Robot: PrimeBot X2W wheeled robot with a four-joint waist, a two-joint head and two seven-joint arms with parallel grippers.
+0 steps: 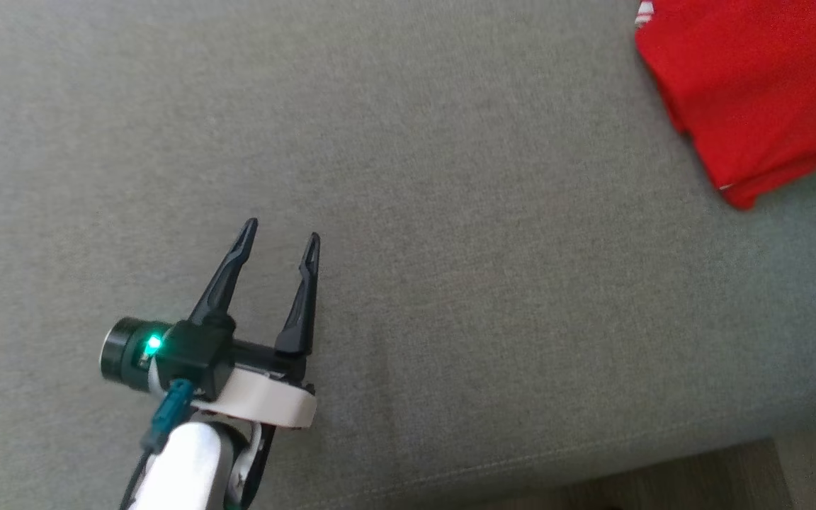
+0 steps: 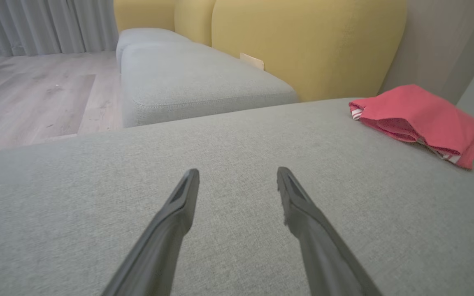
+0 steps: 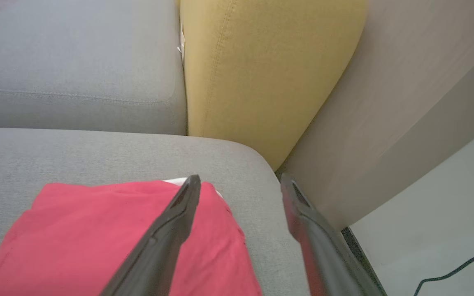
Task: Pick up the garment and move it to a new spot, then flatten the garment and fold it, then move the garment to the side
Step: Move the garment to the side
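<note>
Folded red garment (image 1: 755,92) lies at the far corner of the grey seat cushion (image 1: 450,212), toward 2 o'clock from the left gripper (image 1: 282,230), which hovers released and empty over bare fabric. The right gripper (image 3: 241,177), fingers spread with nothing between them, stands above the garment's edge. Judged from this layout, the fold is complete and set aside, so neither gripper needs a hold.

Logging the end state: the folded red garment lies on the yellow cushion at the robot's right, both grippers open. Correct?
No: the garment lies on the grey cushion, as the left wrist view shows. It is at the robot's right, and the left gripper and right gripper are open.
</note>
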